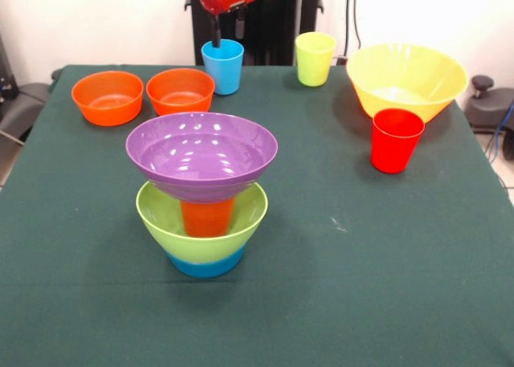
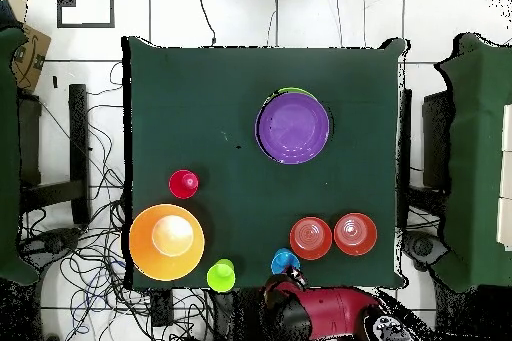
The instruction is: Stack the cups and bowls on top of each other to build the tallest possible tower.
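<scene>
Tower mid-table, open cloth around

Purple bowl tops the tower; gripper hangs at the blue cup

Robot lab or test room. Red-and-black robot arm on pedestal at edge of table covered in dark green cloth. Tangled cables across pale tiled floor beside table. Plain white wall behind table. Grey-and-black equipment just beside table's corners. Cardboard box well apart from table.
</scene>
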{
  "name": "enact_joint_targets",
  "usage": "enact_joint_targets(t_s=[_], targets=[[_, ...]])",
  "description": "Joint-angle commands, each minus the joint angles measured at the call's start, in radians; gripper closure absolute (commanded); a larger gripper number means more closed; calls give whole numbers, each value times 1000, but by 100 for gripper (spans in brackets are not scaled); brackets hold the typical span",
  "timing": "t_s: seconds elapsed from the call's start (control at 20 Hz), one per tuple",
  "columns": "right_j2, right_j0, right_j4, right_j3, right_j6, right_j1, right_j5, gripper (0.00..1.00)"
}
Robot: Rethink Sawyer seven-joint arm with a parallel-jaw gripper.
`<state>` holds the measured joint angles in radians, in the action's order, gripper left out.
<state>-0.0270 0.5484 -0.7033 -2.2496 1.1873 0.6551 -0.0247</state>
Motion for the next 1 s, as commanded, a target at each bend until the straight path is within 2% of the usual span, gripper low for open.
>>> enact_joint_targets(t_s=[0.05,0.45,1.0], targets=[[24,-18,-59,81,150,-128,111,0],[6,-33,-60,86,152,-175,165,0],[2,-38,-55,104,141,-158,177,0]])
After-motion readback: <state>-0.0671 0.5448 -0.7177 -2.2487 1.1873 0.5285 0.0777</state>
